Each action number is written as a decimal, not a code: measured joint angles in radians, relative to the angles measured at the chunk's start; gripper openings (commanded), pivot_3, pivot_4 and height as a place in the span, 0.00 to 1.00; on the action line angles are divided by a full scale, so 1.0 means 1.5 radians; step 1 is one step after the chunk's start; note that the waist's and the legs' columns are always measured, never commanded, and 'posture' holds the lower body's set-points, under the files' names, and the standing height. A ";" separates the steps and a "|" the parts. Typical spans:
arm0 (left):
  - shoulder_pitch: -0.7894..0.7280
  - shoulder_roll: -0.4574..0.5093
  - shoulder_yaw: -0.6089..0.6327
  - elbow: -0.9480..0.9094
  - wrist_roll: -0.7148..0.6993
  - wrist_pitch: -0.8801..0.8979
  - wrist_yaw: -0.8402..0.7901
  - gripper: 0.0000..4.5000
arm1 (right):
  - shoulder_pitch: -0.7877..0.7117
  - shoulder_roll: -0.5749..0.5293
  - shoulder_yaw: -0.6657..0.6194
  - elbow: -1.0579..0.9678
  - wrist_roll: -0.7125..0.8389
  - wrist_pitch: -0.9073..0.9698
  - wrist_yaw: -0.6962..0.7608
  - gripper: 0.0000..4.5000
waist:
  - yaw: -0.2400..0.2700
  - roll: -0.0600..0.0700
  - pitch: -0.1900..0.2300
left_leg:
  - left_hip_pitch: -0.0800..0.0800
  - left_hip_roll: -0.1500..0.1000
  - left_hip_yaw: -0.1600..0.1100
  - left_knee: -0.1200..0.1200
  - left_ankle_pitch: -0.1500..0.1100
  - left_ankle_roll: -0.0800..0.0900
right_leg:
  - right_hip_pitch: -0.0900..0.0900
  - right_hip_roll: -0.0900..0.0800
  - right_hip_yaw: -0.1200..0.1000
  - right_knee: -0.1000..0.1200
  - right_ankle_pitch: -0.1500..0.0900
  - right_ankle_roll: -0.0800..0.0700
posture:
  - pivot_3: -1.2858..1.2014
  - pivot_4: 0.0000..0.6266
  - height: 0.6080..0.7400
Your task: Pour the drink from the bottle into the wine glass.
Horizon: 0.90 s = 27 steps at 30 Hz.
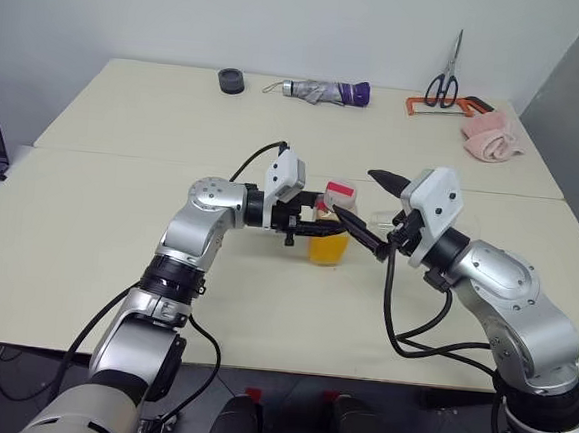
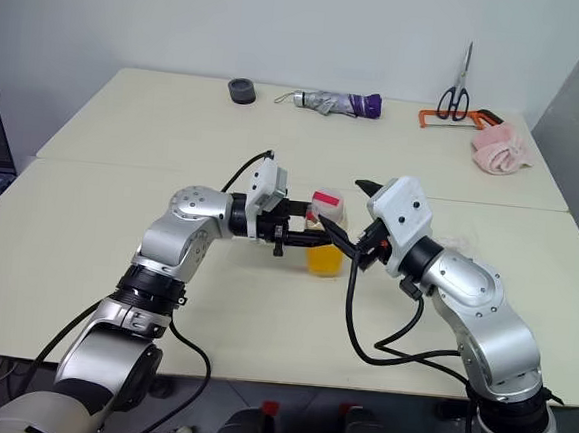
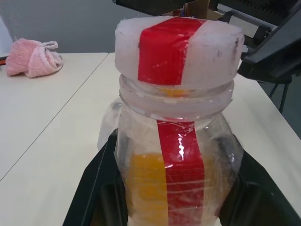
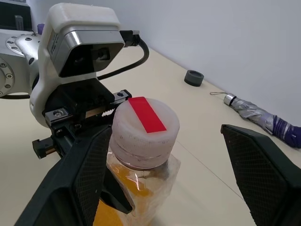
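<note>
Pale table tops (image 1: 115,263), two pushed together against a grey wall, carry everything. Along the far edge lie a folded umbrella (image 1: 324,92), a small black ring (image 1: 231,81), scissors (image 1: 444,80) and, toward the far right corner, a pink cloth (image 1: 491,137).

My left pincer (image 1: 317,219) is clamped narrow on the bottle (image 1: 329,236), near the middle of the table, just on my side of the seam between the two tops. I cannot tell whether its base rests on the surface or hangs just above it. The drink (image 3: 148,186) fills only its lower part, and the white cap (image 4: 146,126) with its red strip is on.

My right pincer (image 4: 164,174) stands wide, one finger on each side of the cap, not gripping it.

The wine glass (image 1: 394,221) seems to be the faint clear shape behind my right pincer, though I cannot be sure.

By my reckoning the task has barely begun: bottle secured, cap yet to come off, nothing poured.
</note>
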 measured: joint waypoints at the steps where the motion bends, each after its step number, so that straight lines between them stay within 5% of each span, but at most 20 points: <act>1: 0.000 0.000 0.000 0.000 0.000 0.000 0.000 0.41 | 0.001 0.000 0.000 0.000 0.001 0.000 0.000 0.88 | 0.000 0.000 0.000 | 0.000 0.000 0.000 0.000 0.000 0.000 | 0.000 0.000 0.000 0.000 0.000 0.000 | 0.52 0.24 1.00; 27: 0.000 0.003 0.000 0.000 0.000 0.000 -0.001 0.41 | 0.011 -0.006 -0.033 -0.031 0.078 0.036 0.012 0.88 | 0.000 0.000 0.000 | 0.000 0.000 0.000 0.000 0.000 0.000 | 0.000 0.000 0.000 0.000 0.000 0.000 | 0.52 0.24 1.00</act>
